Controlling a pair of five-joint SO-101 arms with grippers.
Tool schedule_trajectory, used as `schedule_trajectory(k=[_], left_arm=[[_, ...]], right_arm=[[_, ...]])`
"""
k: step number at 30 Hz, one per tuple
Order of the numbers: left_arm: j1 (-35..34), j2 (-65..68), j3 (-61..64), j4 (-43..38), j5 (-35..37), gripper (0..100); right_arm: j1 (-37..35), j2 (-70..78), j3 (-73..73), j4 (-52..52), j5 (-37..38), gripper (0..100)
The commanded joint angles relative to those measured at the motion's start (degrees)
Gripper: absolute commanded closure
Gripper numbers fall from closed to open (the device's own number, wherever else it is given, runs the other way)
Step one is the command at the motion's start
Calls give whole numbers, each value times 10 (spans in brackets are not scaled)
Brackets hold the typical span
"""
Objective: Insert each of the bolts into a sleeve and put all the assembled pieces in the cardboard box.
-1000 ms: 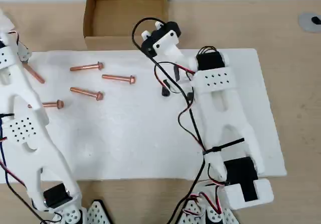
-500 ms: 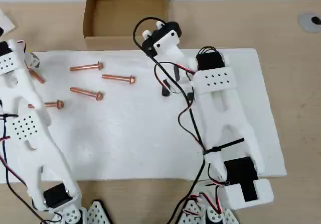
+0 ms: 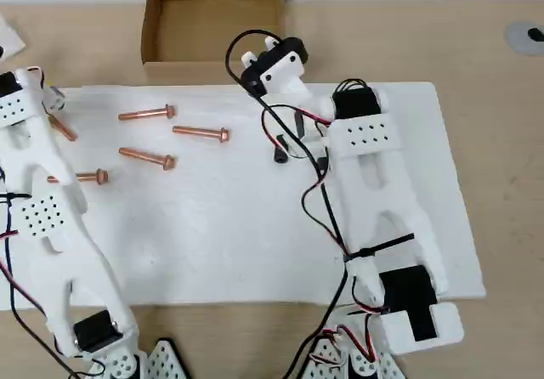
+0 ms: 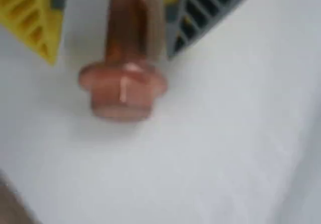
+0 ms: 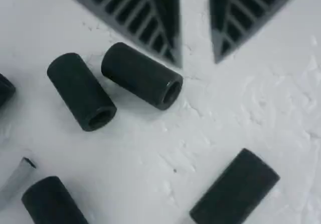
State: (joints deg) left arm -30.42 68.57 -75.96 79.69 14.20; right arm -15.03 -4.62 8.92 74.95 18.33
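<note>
Pickup step: left tool (image 4: 111, 56) straddling bolt (image 4: 123, 88), spread (not pinching yet); right tool (image 5: 195, 58) hovering spread over sleeve (image 5: 142, 76). Next needing firm squeeze.

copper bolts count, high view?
5 copper flanged bolts on the white foam pad: loose ones top, second, third and lowest; the fifth sits inside the left pincer. Arms may hide more.

pass: bare middle of the pad (image 3: 212, 234) between the arms | left: left arm (image 3: 42, 217) along the pad's left edge, loose bolts (image 3: 146, 114) just right of it | right: right arm (image 3: 374, 175) with trailing cables (image 3: 319, 200), sleeves (image 5: 143, 76) lying close together below | far: box (image 3: 149, 31) open-topped, walls upright
</note>
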Motion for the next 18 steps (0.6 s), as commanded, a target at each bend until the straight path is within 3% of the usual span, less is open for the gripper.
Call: schedule_trajectory(k=[1, 15, 18], left_arm=[[-5, -9, -2, -14, 3, 843], [-4, 26, -5, 15, -4, 844], [-1, 26, -5, 27, -29, 893]], right_arm=[[-7, -1, -15, 2, -4, 929], [-7, -2, -13, 2, -4, 929], [-7, -2, -13, 2, -4, 929]])
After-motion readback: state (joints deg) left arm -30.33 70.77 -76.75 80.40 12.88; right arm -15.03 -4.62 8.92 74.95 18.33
